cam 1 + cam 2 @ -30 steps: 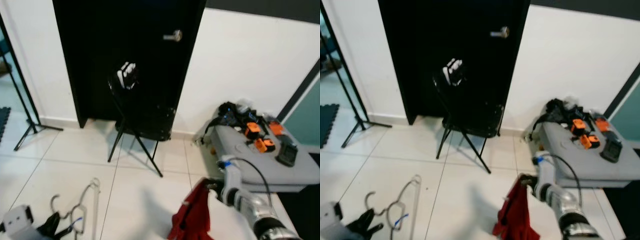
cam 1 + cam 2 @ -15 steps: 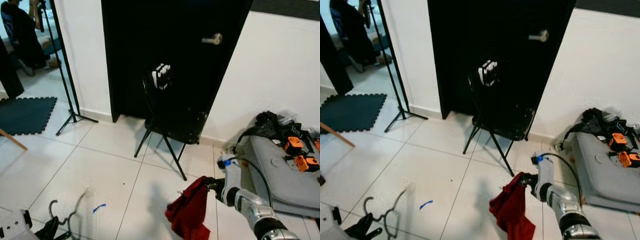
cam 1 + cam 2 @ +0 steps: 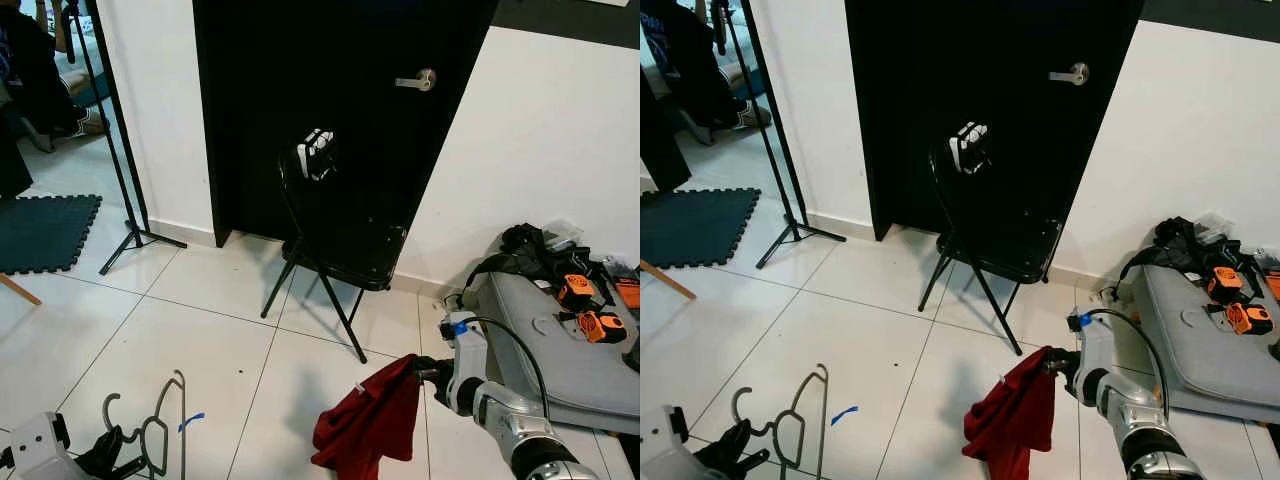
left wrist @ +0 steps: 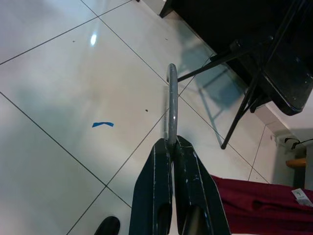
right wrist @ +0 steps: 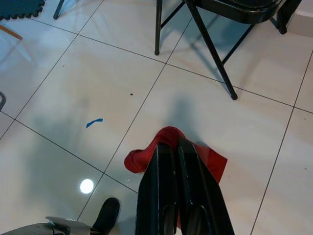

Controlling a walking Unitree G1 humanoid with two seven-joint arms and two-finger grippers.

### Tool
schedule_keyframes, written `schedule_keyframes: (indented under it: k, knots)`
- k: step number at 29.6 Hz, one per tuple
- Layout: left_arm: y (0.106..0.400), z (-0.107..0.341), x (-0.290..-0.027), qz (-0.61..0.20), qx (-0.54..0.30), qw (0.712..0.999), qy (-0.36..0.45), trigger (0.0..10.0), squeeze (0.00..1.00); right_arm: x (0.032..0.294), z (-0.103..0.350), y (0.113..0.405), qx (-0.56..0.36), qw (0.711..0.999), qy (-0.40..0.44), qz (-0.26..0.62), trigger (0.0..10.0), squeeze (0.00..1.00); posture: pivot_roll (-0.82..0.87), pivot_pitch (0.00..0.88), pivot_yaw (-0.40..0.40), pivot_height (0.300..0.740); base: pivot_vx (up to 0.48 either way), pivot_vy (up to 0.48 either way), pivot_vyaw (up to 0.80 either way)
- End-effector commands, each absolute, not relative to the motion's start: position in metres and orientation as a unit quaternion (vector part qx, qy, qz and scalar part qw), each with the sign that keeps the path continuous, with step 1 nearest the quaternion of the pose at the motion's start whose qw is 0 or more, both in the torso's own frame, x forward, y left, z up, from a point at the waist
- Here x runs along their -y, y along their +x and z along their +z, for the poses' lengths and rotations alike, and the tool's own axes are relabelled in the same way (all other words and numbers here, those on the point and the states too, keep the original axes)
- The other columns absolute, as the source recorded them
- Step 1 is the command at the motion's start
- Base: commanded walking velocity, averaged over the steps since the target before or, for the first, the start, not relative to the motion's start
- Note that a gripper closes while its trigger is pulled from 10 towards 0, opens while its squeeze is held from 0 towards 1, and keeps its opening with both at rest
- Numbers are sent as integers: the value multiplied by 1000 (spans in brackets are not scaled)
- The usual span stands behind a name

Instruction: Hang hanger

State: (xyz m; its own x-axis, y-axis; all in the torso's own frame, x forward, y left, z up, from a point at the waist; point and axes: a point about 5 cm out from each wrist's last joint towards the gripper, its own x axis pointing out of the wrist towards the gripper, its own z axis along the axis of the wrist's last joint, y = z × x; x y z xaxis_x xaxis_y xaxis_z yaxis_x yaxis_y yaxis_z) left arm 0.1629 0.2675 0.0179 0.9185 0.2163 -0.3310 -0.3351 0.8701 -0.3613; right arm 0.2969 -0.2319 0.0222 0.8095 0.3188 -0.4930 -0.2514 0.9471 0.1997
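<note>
A grey wire hanger (image 3: pixel 158 432) hangs low over the tiled floor at the bottom left, with my left gripper (image 3: pixel 108 452) shut on it. In the left wrist view the black fingers (image 4: pixel 157 166) pinch the hanger's hook at my left gripper (image 4: pixel 170 142). At the lower right, my right gripper (image 3: pixel 421 371) is shut on a dark red cloth (image 3: pixel 368 423) that droops towards the floor. The right wrist view shows the red cloth (image 5: pixel 211 162) bunched beneath my right gripper (image 5: pixel 172 142).
A black folding chair (image 3: pixel 340 250) stands before a black door (image 3: pixel 330 100). A grey case (image 3: pixel 560 345) with orange tools lies on the right. A stand (image 3: pixel 110 130), a dark floor mat (image 3: pixel 40 225) and a person (image 3: pixel 30 70) are on the left. Blue tape (image 3: pixel 193 421) marks the tiles.
The whole picture has shifted as the camera turned left, bringing more of the mat and stand into view. Both grippers keep their hold; the red cloth has swung a little.
</note>
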Motion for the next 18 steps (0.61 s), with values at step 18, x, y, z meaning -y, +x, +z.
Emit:
schedule_keyframes:
  k: [18]
  knots:
    - [159, 17, -265, 143, -148, 955, -214, 10000, 0, 237, 26, 298, -266, 951, 68, 146, 10000, 0, 31, 0, -119, 740, 0, 0, 0]
